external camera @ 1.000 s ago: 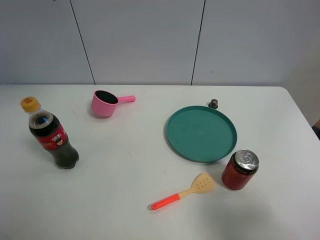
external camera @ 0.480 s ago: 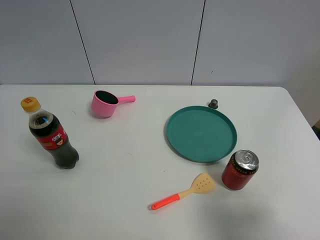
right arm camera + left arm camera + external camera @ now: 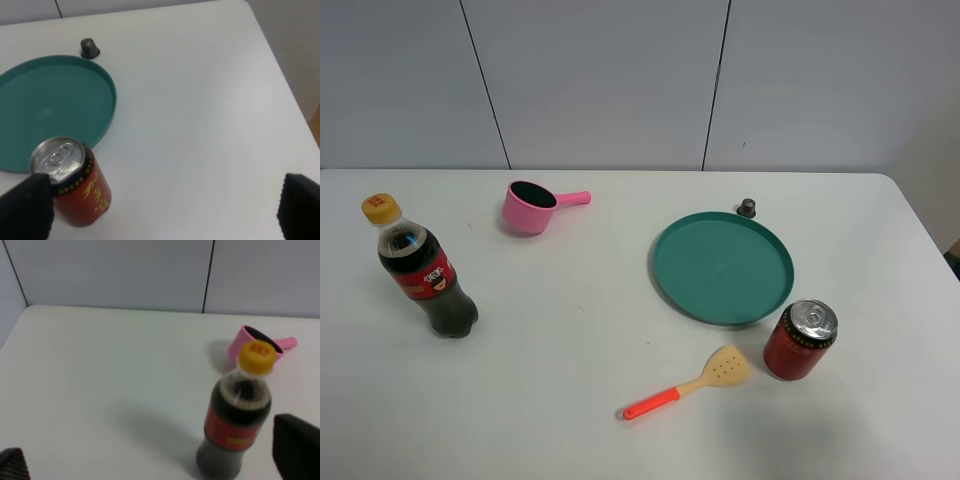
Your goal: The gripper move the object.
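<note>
The red can (image 3: 800, 341) with a silver pull-tab top stands upright on the white table, just off the near right rim of the teal plate (image 3: 722, 266). In the right wrist view the can (image 3: 79, 188) sits close in front of one black fingertip (image 3: 25, 209). My right gripper (image 3: 162, 207) is open and empty, with the can toward one side of its gap. My left gripper (image 3: 154, 456) is open and empty, facing the cola bottle (image 3: 238, 415). Neither arm shows in the exterior high view.
A cola bottle (image 3: 422, 270) stands at the left. A pink scoop (image 3: 532, 205) lies behind it. An orange-handled spatula (image 3: 688, 383) lies near the front, left of the can. A small dark capsule (image 3: 747, 207) sits behind the plate. The table's right edge (image 3: 295, 95) is well away from the can.
</note>
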Available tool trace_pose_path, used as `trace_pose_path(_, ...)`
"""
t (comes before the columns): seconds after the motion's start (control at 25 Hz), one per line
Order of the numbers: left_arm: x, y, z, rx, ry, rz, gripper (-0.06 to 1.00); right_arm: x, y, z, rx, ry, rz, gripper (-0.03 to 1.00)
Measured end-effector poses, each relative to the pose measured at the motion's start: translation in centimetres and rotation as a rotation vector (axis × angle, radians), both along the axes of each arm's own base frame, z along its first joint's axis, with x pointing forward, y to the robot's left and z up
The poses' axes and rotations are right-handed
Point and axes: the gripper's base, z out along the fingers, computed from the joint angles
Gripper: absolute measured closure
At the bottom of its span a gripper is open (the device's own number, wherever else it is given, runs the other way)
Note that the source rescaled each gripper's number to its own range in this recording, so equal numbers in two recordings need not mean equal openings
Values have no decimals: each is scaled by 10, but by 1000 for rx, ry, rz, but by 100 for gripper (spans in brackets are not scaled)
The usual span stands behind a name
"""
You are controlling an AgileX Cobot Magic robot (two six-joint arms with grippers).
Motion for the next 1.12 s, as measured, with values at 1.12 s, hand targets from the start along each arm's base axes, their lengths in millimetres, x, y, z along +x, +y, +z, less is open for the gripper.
trace_pose_path(1.12,-27,-1,-54,48,105,-17,-6,0,0,0,0,0,0,-3)
